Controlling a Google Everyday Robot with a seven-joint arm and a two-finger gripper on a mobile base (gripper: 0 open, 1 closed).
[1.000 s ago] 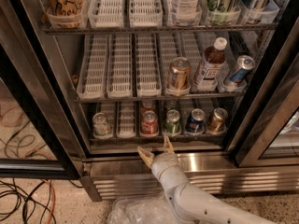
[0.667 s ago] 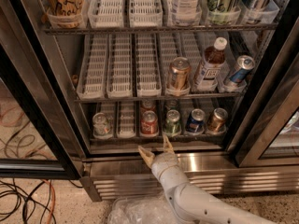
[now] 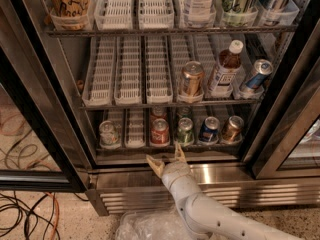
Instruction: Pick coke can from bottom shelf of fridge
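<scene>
The coke can [image 3: 160, 132] is a small red can with a silver top, standing at the front of the bottom shelf [image 3: 136, 145] of the fridge [image 3: 220, 174]. My gripper [image 3: 166, 159] is open and empty, just in front of and below the shelf's front edge, a little right of the coke can, with its two tan fingers [image 3: 154, 165] pointing up toward the cans. My white arm [image 3: 200, 209] reaches in from the lower right.
On the same shelf stand a silver can [image 3: 108, 133], a green can [image 3: 185, 131], a blue can [image 3: 208, 129] and a brown can [image 3: 232, 128]. The rack above holds a gold can [image 3: 191, 79], a brown bottle [image 3: 223, 66] and a tilted can [image 3: 256, 75]. Cables [image 3: 25, 214] and a plastic bag [image 3: 145, 226] lie on the floor.
The gripper has held nearly still below the shelf edge; the cans have not moved.
</scene>
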